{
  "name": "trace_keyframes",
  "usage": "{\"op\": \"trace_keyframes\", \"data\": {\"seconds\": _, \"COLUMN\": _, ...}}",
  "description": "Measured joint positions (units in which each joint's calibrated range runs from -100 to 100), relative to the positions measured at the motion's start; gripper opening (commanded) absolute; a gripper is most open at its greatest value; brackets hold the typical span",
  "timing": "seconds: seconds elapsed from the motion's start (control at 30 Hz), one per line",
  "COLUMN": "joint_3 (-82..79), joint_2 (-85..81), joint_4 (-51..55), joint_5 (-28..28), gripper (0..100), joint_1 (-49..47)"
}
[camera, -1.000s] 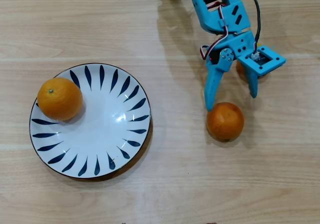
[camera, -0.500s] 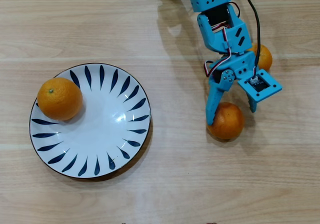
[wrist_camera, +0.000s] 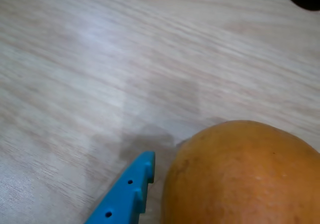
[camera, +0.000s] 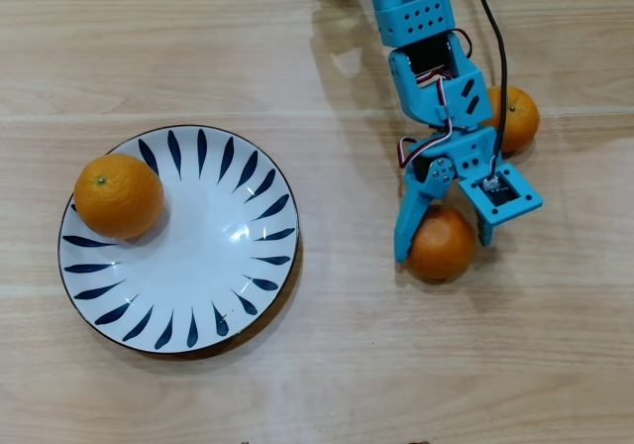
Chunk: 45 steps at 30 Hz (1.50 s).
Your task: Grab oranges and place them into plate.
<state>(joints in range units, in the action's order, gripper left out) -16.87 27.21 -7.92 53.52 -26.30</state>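
In the overhead view the blue gripper [camera: 443, 249] is spread wide around an orange [camera: 441, 245] that sits on the wooden table [camera: 347, 365], right of the plate [camera: 213, 256]. One long finger [camera: 409, 221] lies along the orange's left side and the shorter finger [camera: 485, 228] stands at its right side. Whether either actually presses on the skin cannot be told from above; the fruit rests on the table and the jaws are not clenched.

The wrist view shows the same orange [wrist_camera: 245, 176] filling the lower right corner, with the tip of a blue finger [wrist_camera: 127, 194] just beside its left edge and a thin gap of table between them.

A second orange [camera: 517, 119] lies further up the overhead view, partly hidden behind the arm [camera: 421, 38] and its black cable [camera: 501, 77]. The third orange [camera: 118, 195] sits in the plate, on its left side, with its green stem dot up.
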Motion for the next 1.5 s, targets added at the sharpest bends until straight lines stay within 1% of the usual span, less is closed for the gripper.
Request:
{"op": "trace_keyframes", "data": {"seconds": 0.3, "joint_3": 0.1, "joint_2": 0.0, "joint_4": -0.2, "joint_5": 0.0, "gripper": 33, "joint_1": 0.4}}
{"op": "trace_keyframes", "data": {"seconds": 0.43, "joint_3": 0.1, "joint_2": 0.0, "joint_4": -0.2, "joint_5": 0.0, "gripper": 31, "joint_1": 0.4}}
{"op": "trace_keyframes", "data": {"seconds": 0.7, "joint_3": 0.0, "joint_2": -1.2, "joint_4": -0.1, "joint_5": 0.0, "gripper": 31, "joint_1": 0.6}}
{"op": "trace_keyframes", "data": {"seconds": 0.77, "joint_3": -0.3, "joint_2": -2.7, "joint_4": 0.1, "joint_5": -0.3, "gripper": 31, "joint_1": 0.7}}
{"op": "trace_keyframes", "data": {"seconds": 0.9, "joint_3": -0.4, "joint_2": -5.8, "joint_4": 0.1, "joint_5": -2.9, "gripper": 31, "joint_1": 1.4}}
{"op": "trace_keyframes", "data": {"seconds": 1.23, "joint_3": -7.2, "joint_2": -21.3, "joint_4": 0.2, "joint_5": -7.4, "gripper": 31, "joint_1": 8.8}}
{"op": "trace_keyframes", "data": {"seconds": 1.4, "joint_3": -10.1, "joint_2": -29.6, "joint_4": 0.2, "joint_5": -11.0, "gripper": 31, "joint_1": 15.9}}
{"op": "trace_keyframes", "data": {"seconds": 1.5, "joint_3": -13.0, "joint_2": -33.6, "joint_4": 0.2, "joint_5": -11.9, "gripper": 31, "joint_1": 21.3}}
